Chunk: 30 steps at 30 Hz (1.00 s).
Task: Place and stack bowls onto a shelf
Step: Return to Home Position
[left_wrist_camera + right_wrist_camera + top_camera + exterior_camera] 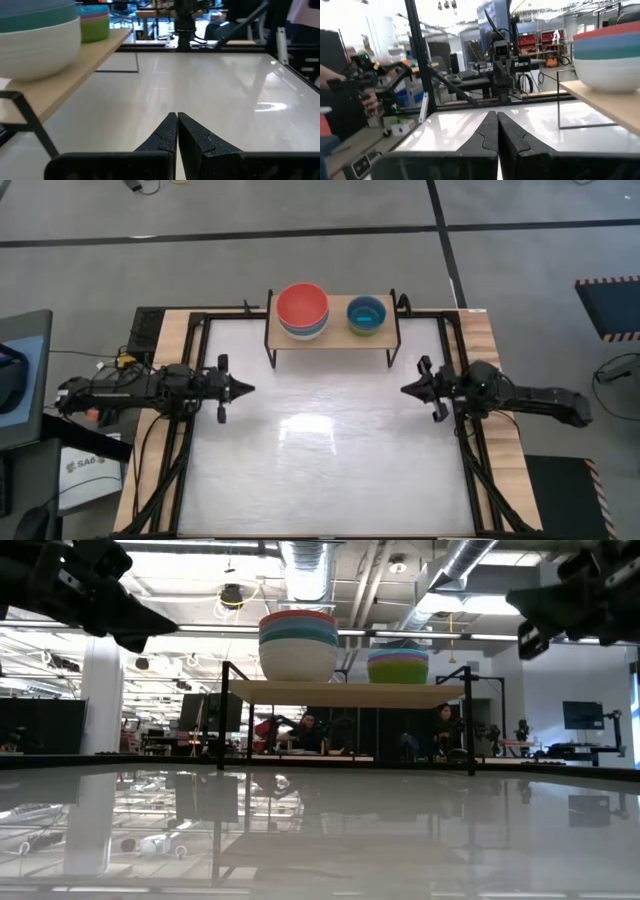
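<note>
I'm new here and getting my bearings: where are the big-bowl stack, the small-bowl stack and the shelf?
Big-bowl stack [302,308]: high view, inside of the red-orange top bowl.
Small-bowl stack [398,666]: low view, its side.
Shelf [338,322]: high view, bare wooden top between the stacks.

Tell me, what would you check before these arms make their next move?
1. Large stack sits on the shelf, red-orange bowl on top: ok.
2. Small stack stands beside it, not touching it: ok.
3. Both stacks look level in the low view: ok.
4. Left gripper shut, holding nothing, away from the shelf: ok.
5. Right gripper shut, holding nothing, away from the shelf: ok.
6. Arms fully at their rest pose: cannot tell.
</note>
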### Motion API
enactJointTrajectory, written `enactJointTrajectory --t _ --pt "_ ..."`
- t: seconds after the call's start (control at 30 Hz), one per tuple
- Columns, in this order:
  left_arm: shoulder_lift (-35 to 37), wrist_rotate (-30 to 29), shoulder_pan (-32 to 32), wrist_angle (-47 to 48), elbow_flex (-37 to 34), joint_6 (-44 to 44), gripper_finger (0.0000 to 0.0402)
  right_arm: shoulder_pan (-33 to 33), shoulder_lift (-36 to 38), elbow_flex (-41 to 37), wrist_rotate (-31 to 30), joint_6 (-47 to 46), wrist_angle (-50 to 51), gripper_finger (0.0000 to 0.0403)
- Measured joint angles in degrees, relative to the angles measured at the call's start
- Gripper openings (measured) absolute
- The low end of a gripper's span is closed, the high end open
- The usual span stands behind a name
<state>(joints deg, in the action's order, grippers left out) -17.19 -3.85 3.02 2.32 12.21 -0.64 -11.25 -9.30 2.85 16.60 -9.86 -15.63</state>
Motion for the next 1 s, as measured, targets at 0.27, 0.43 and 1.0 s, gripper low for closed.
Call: enactJointTrajectory --t 0.27,0.43,1.0 --pt "0.0 1.1 0.5 0.3 -1.1 -1.7 0.0000 0.8 2.9 -2.3 0.0 -1.9 -1.0 0.0017" --pt "3.0 0.9 0.5 -5.1 -5.7 0.1 0.0000 1.5 6.9 -2.3 0.8 -3.3 -0.9 0.0017" --pt "17.1 -0.4 0.5 -2.3 -8.8 1.8 0.0000 2.5 9.2 -1.8 1.7 -1.8 1.6 0.0019"
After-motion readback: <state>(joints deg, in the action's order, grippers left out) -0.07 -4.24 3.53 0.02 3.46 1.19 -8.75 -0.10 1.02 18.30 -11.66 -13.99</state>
